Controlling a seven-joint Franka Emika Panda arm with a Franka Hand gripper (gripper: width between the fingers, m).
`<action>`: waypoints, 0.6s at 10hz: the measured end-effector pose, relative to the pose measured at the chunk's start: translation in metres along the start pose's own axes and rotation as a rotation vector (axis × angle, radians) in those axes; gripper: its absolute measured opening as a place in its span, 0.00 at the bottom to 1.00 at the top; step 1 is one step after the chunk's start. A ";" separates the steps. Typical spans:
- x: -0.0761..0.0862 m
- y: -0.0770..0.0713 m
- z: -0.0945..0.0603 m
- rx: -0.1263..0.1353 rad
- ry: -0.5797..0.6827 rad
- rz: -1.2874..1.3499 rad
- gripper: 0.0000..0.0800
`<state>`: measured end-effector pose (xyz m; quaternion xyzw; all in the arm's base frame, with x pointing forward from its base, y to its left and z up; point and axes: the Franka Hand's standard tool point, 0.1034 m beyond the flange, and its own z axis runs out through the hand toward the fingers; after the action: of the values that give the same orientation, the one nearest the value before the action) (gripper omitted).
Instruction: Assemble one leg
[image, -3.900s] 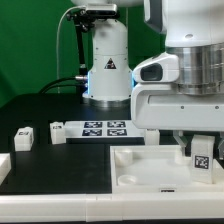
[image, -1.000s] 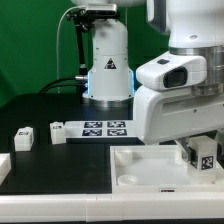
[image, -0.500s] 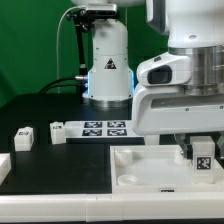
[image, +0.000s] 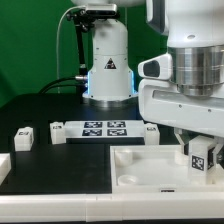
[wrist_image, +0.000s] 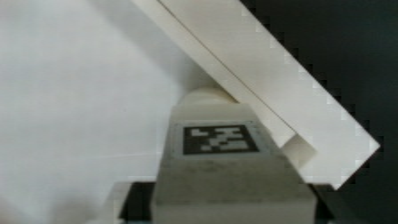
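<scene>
You're seeing the gripper (image: 203, 160) clamping the leg (image: 201, 153), fingers closed on its sides, marker facing out. It's sitting upright inside the white tray (image: 140, 172), against the raised wall at the exterior view's right.

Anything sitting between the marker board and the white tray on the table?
No. In the exterior view the strip of black table between the marker board and the white tray is bare; the small loose blocks lie off toward that view's left.
</scene>
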<state>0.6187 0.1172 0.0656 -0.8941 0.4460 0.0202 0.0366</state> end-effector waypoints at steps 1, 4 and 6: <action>0.000 0.000 0.000 0.001 -0.004 0.114 0.36; -0.001 -0.001 0.000 0.006 -0.007 0.395 0.36; -0.001 -0.001 0.000 0.006 -0.007 0.340 0.44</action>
<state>0.6189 0.1189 0.0654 -0.8056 0.5907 0.0278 0.0370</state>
